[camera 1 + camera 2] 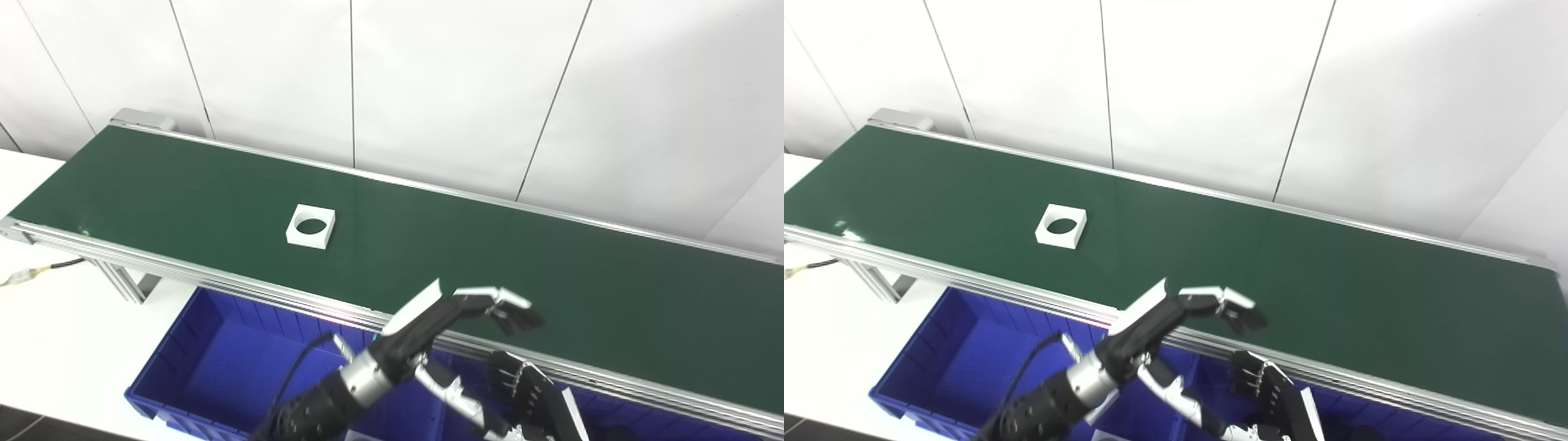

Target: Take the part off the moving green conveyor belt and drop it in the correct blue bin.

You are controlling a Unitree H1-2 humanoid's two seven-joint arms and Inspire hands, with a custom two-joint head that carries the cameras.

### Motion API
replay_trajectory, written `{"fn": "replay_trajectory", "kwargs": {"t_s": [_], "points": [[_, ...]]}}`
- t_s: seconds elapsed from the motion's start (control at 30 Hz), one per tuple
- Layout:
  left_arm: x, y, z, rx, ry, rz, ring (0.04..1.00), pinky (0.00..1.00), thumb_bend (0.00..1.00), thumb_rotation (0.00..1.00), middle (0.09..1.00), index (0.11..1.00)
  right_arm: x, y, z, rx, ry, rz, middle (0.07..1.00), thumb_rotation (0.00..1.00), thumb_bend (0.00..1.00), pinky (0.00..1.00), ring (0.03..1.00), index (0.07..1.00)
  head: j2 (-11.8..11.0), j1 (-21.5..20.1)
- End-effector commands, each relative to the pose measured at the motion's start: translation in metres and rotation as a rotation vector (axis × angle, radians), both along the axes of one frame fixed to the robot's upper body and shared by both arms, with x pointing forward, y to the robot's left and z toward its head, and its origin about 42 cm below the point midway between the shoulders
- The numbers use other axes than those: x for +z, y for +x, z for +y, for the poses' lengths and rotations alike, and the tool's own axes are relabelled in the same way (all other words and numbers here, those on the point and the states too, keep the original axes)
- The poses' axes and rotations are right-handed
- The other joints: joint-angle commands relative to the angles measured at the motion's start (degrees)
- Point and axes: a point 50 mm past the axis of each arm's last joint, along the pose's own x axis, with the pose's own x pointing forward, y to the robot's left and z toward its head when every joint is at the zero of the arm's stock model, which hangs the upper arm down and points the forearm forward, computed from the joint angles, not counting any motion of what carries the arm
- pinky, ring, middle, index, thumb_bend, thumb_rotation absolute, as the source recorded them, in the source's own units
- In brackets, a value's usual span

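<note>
- right hand [530, 392] nearest the camera, low at the bottom edge, black fingers with a white plate on the back; fingers upright and spread, holding nothing, in front of the conveyor's near rail
- left hand [471, 309] on a black arm with a silver metal wrist ring, white panel on the back; fingers curled loosely downward, apart, nothing in them; it hangs over the near edge of the belt
- blue bin [202, 361], glossy plastic, ribbed inner walls, rectangular, below the near rail; a second blue bin [612, 416] shows only partly behind the hands, dividing wall hidden, so count is unsure
- conveyor belt [490, 251], one, long flat dark green matte surface, slightly shiny, running diagonally; ribbed aluminium rails along both long sides
- parts, at least two, one partly hidden in the blue bin behind the left arm; the one on the belt is a white, square flat block with a round hole through the middle; lies flat on the belt left of centre, well apart from both hands, touching neither
- white table [55, 331] under the belt's left end, smooth; one cable [37, 269] lying on it
- wall [459, 86] behind, white smooth panels with thin dark seams
</note>
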Motion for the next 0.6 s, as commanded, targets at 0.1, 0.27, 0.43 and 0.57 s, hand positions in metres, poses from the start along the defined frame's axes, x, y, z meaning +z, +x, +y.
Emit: {"fn": "replay_trajectory", "kwargs": {"t_s": [0.1,0.27,0.43,0.57], "points": [[0.035,0.045,0.024,0.072,0.125,-0.141,0.716,0.63,0.99,0.20,0.744,0.737,0.009,0.008,0.004,0.006,0.028,-0.073,0.734,0.00,0.81,0.66,0.714,0.726,-0.73,-0.10],[0.043,0.083,0.048,0.185,0.296,-0.185,0.723,0.62,1.00,0.22,0.749,0.747,0.007,0.008,0.006,0.005,0.029,-0.064,0.725,0.00,0.81,0.65,0.709,0.725,-1.11,-0.49],[0.044,0.116,0.070,0.251,0.446,-0.245,0.677,0.55,1.00,0.17,0.734,0.746,0.006,0.007,0.007,0.000,0.032,-0.063,0.721,0.00,0.82,0.65,0.709,0.723,-1.23,-0.65],[0.041,0.134,0.078,0.312,0.577,-0.260,0.666,0.53,1.00,0.17,0.751,0.763,0.006,0.006,0.008,-0.004,0.038,-0.059,0.718,0.00,0.82,0.65,0.709,0.721,-1.31,-0.88]]}}
